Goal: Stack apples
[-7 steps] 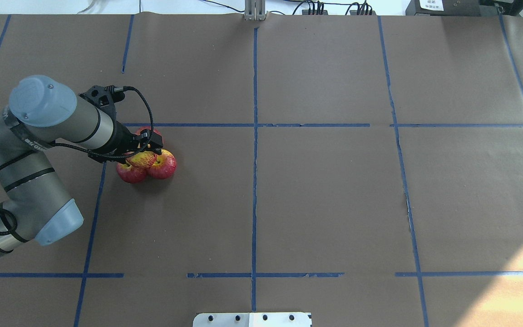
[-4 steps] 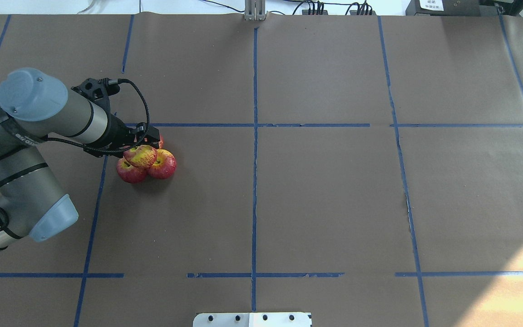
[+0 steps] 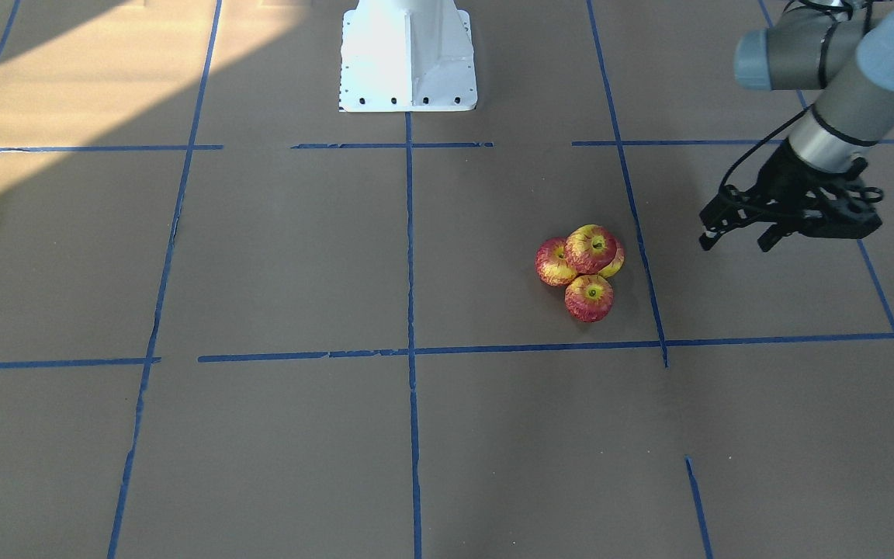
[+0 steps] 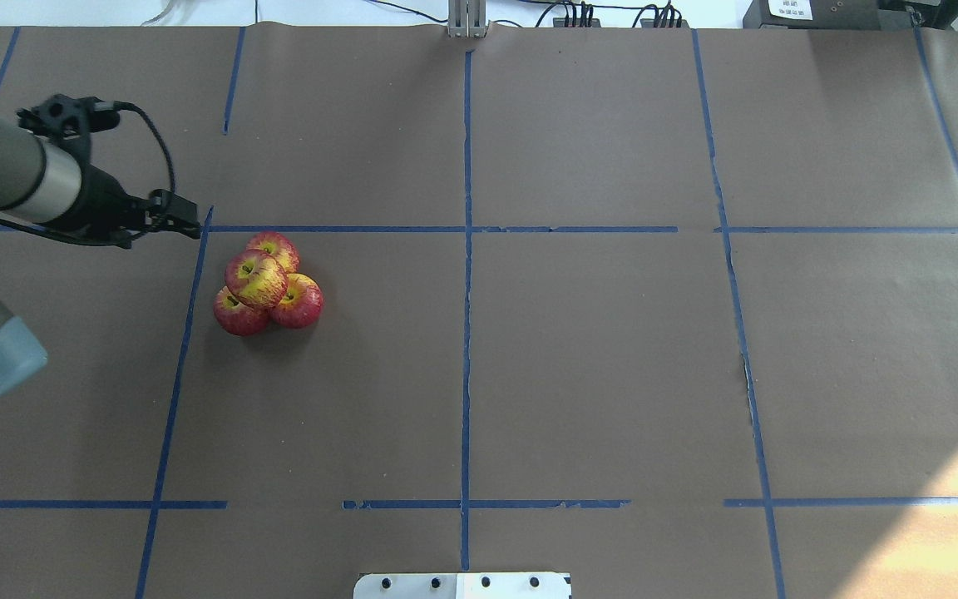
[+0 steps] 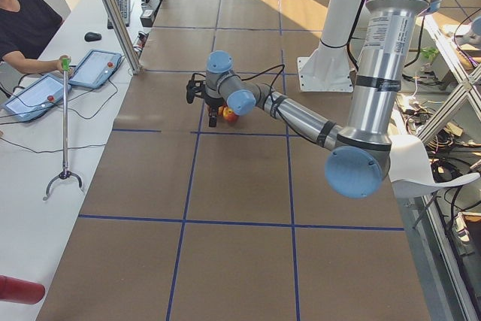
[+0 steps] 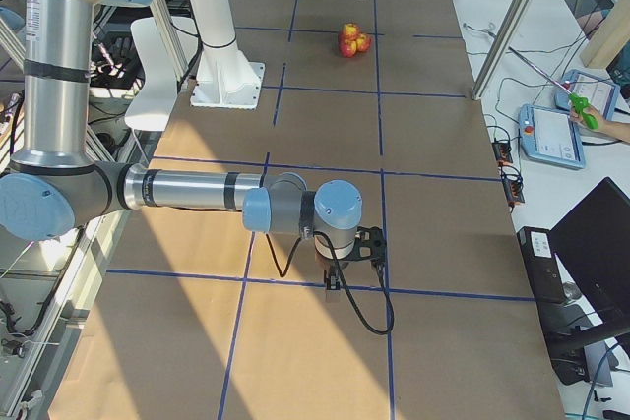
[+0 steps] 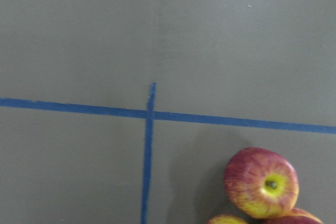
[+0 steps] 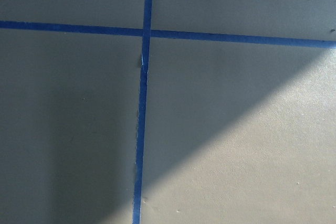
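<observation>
Brown paper table (image 4: 595, 374) with a blue tape grid. Overhead view, from the left: left gripper (image 4: 193, 226) hangs over the paper by a tape crossing (image 4: 206, 228). Its fingers are spread wide with nothing between them, and it is near the apples but not touching. Just right of that vertical tape line are the apples (image 4: 267, 284), one tight cluster inside the cell below the horizontal line. Three sit on the paper touching each other: back apple (image 4: 281, 243), front-left apple (image 4: 232, 318), front-right apple (image 4: 304, 308). The top apple (image 4: 256, 279) rests on those three, dimple roughly up. All four are in one pile. The left wrist view catches the cluster at its lower right corner, beside the same crossing. Right gripper (image 6: 333, 280) shows only in the right side view, high over the paper near another tape crossing, well apart from the apples at the far end. Can't tell whether its fingers are apart or closed.
</observation>
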Available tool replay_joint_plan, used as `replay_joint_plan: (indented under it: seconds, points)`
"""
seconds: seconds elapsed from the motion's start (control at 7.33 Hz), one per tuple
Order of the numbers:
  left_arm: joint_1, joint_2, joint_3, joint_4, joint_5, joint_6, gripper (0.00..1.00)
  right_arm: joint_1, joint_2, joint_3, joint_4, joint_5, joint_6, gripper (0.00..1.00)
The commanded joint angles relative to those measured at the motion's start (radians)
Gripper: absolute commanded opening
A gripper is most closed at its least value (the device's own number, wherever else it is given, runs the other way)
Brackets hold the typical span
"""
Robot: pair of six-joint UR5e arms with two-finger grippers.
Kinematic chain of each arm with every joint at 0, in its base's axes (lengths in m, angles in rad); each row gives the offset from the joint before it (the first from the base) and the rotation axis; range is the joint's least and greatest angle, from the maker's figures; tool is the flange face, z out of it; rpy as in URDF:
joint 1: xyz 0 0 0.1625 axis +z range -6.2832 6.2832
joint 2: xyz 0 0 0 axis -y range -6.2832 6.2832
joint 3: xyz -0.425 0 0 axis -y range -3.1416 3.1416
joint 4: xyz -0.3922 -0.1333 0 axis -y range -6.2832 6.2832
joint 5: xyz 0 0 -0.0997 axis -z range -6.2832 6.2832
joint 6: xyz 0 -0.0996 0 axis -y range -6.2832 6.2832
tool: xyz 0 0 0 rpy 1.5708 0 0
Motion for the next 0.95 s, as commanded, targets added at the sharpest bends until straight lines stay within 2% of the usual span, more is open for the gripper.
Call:
replay_joint_plan:
  seconds: [0.0, 0.14, 0.41, 0.82]
  points:
    - [-0.166, 0.136, 0.015, 0.001, -0.046, 0.330, 1.00, 0.000, 0.000, 0.000, 0.000, 0.000, -0.001, 1.00]
    - [-0.247, 0.193, 0.034, 0.003, -0.060, 0.486, 1.00, 0.000, 0.000, 0.000, 0.000, 0.000, -0.001, 1.00]
    - [-0.419, 0.206, 0.144, 0.065, -0.090, 0.750, 1.00, 0.000, 0.000, 0.000, 0.002, 0.000, -0.001, 1.00]
    - [-0.592, 0.149, 0.228, 0.309, -0.136, 1.033, 1.00, 0.000, 0.000, 0.000, 0.000, 0.000, -0.001, 1.00]
